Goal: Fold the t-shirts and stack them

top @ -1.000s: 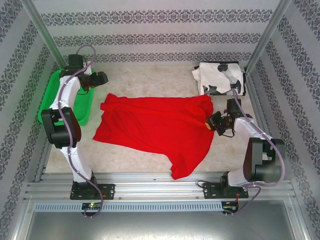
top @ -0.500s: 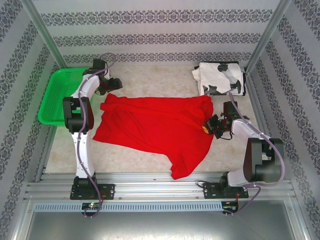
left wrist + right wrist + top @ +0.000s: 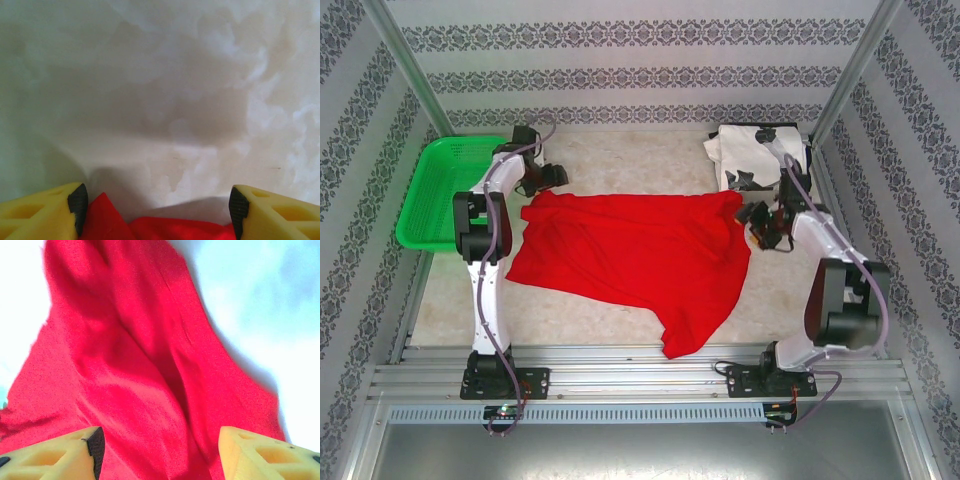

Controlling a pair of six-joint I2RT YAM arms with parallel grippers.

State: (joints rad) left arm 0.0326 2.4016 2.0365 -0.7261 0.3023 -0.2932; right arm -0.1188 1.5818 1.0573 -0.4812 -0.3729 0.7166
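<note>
The red t-shirt [image 3: 635, 255] lies spread and rumpled across the middle of the table, print side hidden. Folded at the far right corner sits the white t-shirt [image 3: 745, 155] with black blotches. My left gripper [image 3: 552, 178] hovers at the shirt's far left corner; in its wrist view it stands open [image 3: 157, 212] with a red cloth edge [image 3: 150, 227] low between the yellow fingers. At the shirt's far right corner my right gripper [image 3: 756, 222] is open [image 3: 160, 452] above red fabric [image 3: 135, 375], nothing pinched.
A green mesh basket [image 3: 432, 195] stands at the far left beside the left arm. Patterned walls close in the table on three sides. A metal rail [image 3: 640, 375] runs along the near edge by the arm bases.
The left arm swung from over the basket to the shirt's far left corner. The right gripper moved away from me along the shirt's right edge to its far right corner.
</note>
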